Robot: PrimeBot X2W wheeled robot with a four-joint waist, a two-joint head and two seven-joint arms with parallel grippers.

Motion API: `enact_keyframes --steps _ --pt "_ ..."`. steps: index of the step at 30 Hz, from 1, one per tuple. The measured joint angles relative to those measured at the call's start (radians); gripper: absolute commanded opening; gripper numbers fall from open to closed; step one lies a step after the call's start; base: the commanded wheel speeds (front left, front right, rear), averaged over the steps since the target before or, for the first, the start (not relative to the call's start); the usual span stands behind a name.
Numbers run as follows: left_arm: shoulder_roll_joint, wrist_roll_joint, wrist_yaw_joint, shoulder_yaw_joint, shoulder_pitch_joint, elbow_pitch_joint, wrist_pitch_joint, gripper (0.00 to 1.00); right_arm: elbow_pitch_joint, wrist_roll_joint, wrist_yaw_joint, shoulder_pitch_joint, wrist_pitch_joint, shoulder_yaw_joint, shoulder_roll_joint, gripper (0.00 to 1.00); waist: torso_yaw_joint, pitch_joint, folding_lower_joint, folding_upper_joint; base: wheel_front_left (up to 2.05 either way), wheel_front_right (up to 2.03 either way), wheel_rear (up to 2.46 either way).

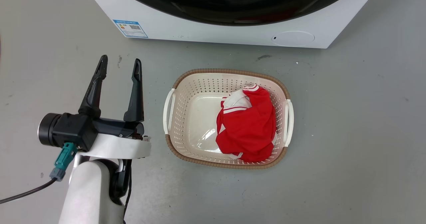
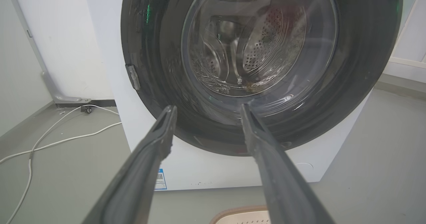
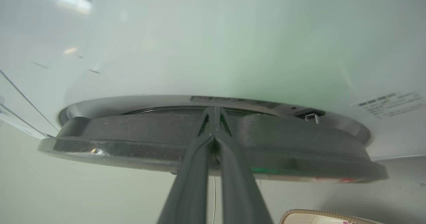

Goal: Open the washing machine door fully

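Seeing right hand [image 3: 213, 112] clenched, tips hooked behind rim of large round glossy black glass-centred washing machine door [image 3: 133, 130], slightly ajar, far centre. Pull along hinge arc, not straight. Leave released left hand [image 1: 120, 60] parked near-left.

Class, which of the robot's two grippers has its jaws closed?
The right gripper: its jaws are pressed together, tips at the rim of the washing machine door. The left gripper has its jaws wide apart, holding nothing.
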Motion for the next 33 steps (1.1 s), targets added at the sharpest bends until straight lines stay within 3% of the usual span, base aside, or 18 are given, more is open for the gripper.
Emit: enact_keyframes --steps 19,33 --pt "-0.006 -0.007 0.000 -0.007 -0.015 0.023 0.000 1.00 -0.020 0.019 0.000 0.019 0.240 0.005 0.012 0.00 0.000 -0.012 0.0000 0.0000 0.00 0.00 0.00" --pt "-0.007 -0.003 0.000 -0.031 0.048 0.065 0.000 1.00 -0.121 0.057 0.000 0.273 0.356 0.008 0.039 0.00 -0.007 -0.151 -0.0001 0.0000 0.00 0.00 0.00"
